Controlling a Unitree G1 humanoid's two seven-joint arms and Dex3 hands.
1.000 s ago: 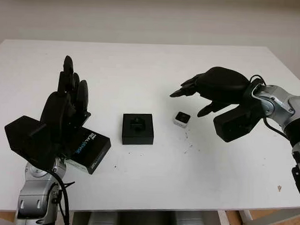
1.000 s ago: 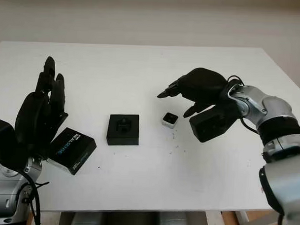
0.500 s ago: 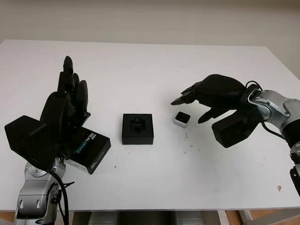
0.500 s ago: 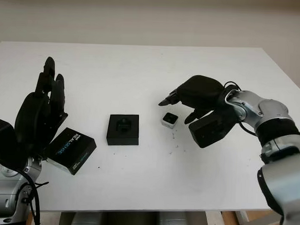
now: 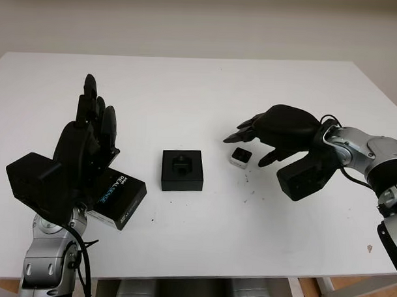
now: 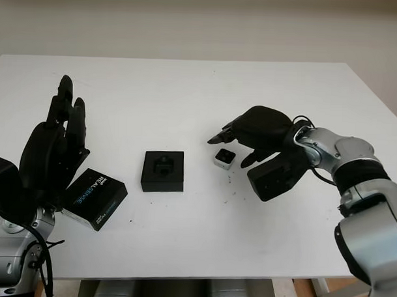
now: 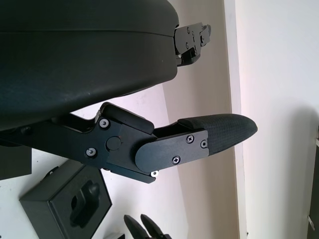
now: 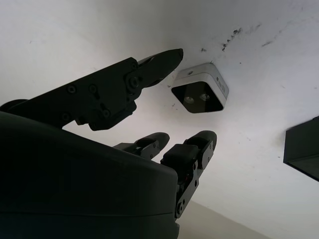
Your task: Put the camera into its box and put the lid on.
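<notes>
Near the middle of the white surface (image 5: 207, 96), in the left eye view, sits the black box (image 5: 182, 170), open on top, with only a dark moulded insert inside. The camera (image 5: 240, 156), a small white cube with a dark face, lies on the surface just to the box's right, apart from it. A black lid (image 5: 120, 200) with pale lettering lies flat at the left, partly hidden behind the left hand (image 5: 87, 148), which is raised, released and holding nothing. The right hand (image 5: 277, 128) hovers over the camera, released and empty, one fingertip on each side of it; neither touches it.

From the right eye view the same layout shows: box (image 6: 163, 171), camera (image 6: 225, 157), lid (image 6: 92, 198).

Seen from the left wrist, the box (image 7: 70, 211) is cut off by the edge, below the hand's shell.

Seen from the right wrist, the camera (image 8: 201, 94) lies clear of the fingers (image 8: 152, 67), with a gap between them; a corner of the box (image 8: 304, 147) shows at the edge.
</notes>
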